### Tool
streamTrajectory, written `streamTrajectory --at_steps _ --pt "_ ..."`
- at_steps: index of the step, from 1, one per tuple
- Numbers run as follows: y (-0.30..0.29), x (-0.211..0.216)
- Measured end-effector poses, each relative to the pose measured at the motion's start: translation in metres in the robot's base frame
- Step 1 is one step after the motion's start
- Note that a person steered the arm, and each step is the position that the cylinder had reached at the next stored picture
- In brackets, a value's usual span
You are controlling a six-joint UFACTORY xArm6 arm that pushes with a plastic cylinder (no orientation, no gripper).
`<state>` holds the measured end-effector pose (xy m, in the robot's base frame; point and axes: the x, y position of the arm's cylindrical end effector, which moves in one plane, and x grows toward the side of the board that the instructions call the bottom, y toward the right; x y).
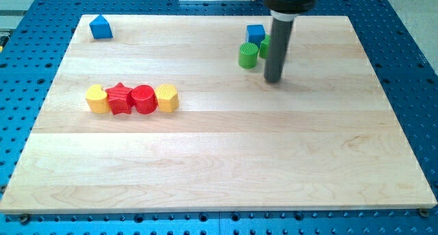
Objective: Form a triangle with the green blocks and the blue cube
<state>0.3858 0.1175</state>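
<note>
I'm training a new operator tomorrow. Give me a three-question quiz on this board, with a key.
1. True or false: the four red and yellow blocks lie in a touching row.
2. Which block sits alone near the view's top left corner of the board? A) green cylinder B) blue house-shaped block C) red star
3. Fill in: my tip sits to the view's ____ of the green cylinder.

Key:
1. True: yellow block, red star, red cylinder, yellow block.
2. B: the blue house-shaped block.
3. Right: my tip is right of the green cylinder, below the blue cube, partly hiding a second green block.
</note>
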Motion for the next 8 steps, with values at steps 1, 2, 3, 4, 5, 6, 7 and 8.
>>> streamTrajectory --at_steps 1,2,3,4,5,6,7,8 --pt "0.054 -0.014" --pt "0.061 -0.066" --pt "0.054 -0.106" --pt "0.034 -0.153" --pt "-0.024 -0.153" --pt "-0.071 -0.152" --pt "-0.091 -0.144" --pt "-0.067 -0.160"
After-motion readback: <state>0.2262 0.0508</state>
